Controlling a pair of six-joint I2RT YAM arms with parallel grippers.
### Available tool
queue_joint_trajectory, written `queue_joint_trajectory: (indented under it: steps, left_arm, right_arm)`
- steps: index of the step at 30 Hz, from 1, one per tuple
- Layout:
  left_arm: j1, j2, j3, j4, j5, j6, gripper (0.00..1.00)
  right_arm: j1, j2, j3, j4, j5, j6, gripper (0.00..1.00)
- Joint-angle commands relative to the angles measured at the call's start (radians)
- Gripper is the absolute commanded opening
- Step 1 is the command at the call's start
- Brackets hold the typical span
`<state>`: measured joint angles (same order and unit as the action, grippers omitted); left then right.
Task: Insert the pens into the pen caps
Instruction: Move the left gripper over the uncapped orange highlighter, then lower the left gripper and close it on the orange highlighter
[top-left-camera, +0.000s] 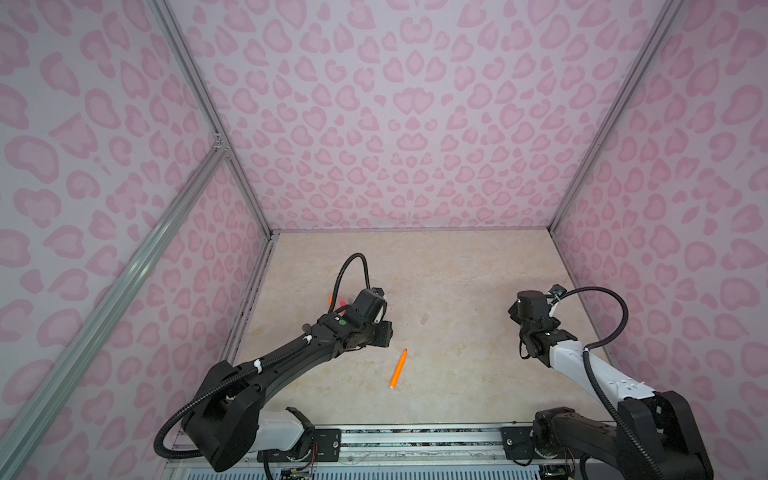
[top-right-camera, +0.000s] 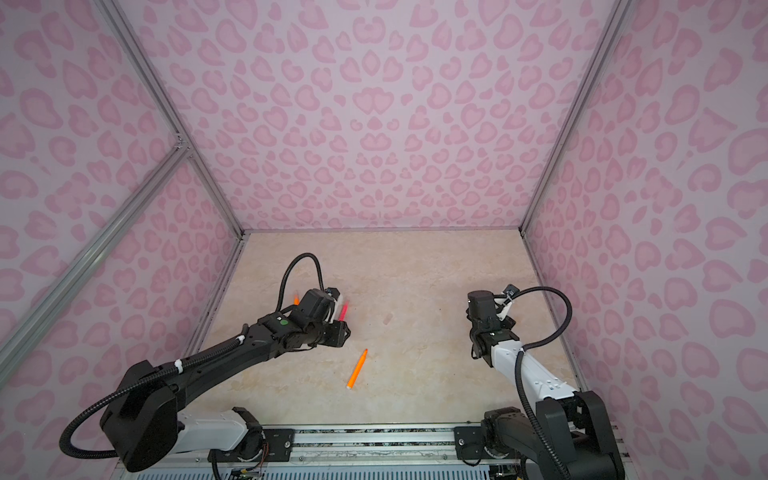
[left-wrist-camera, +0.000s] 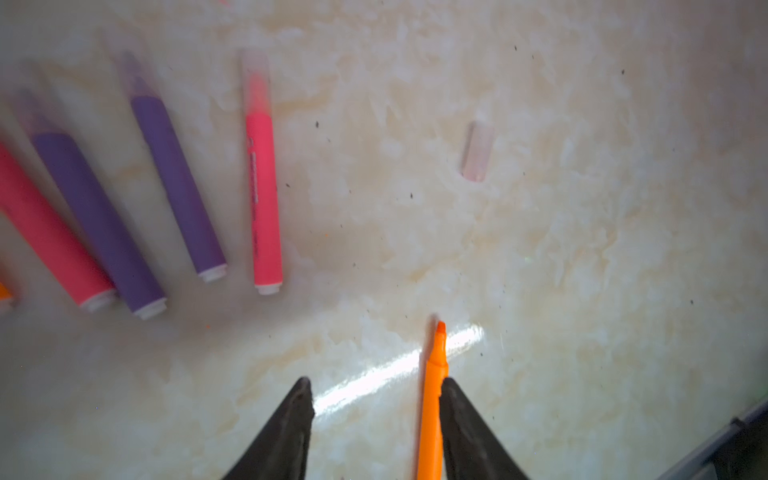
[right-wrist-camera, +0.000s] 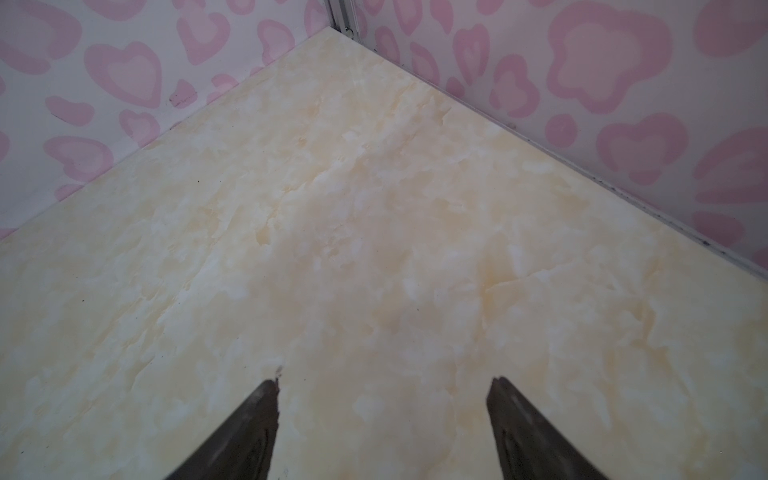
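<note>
An uncapped orange pen lies on the beige table near the front middle, seen in both top views. In the left wrist view this orange pen lies beside one finger of my left gripper, which is open and grips nothing. A loose translucent pen cap lies farther out, faint in a top view. Beside it lie a pink pen, two purple pens and another pink pen, each with a clear cap on its tip. My right gripper is open over bare table.
Pink-patterned walls close the table on three sides, with metal frame posts at the corners. A metal rail runs along the front edge between the arm bases. My left arm hides most of the capped pens in both top views.
</note>
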<state>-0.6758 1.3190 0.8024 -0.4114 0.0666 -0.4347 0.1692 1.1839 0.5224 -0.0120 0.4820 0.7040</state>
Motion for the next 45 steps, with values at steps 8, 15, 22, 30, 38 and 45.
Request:
queue_joint_trajectory:
  steps: [8,15,22,30,38,45]
  left_arm:
    - [-0.107,-0.006,-0.075,-0.014,0.109,0.035,0.54]
    - [-0.148,0.142,-0.029,-0.007,0.097,0.057,0.47]
    - [-0.168,0.207,0.001,-0.020,0.065,0.061,0.46]
    - [-0.210,0.219,0.027,-0.075,-0.009,0.049,0.43]
    - [-0.221,0.280,0.058,-0.071,-0.039,0.037,0.37]
    - [-0.226,0.317,0.079,-0.055,-0.032,0.032,0.31]
  right_arm:
    - [0.001,0.022,0.019,-0.004,0.015,0.005,0.77]
    - [0.002,0.006,0.005,0.004,0.014,0.006,0.77]
    - [0.003,0.012,0.008,0.002,0.014,0.005,0.76]
    - [0.002,0.020,0.015,-0.003,0.010,0.006,0.75]
    - [0.002,0.018,0.014,-0.005,0.008,0.005,0.74]
    - [0.003,0.017,0.013,-0.006,0.009,0.005,0.74]
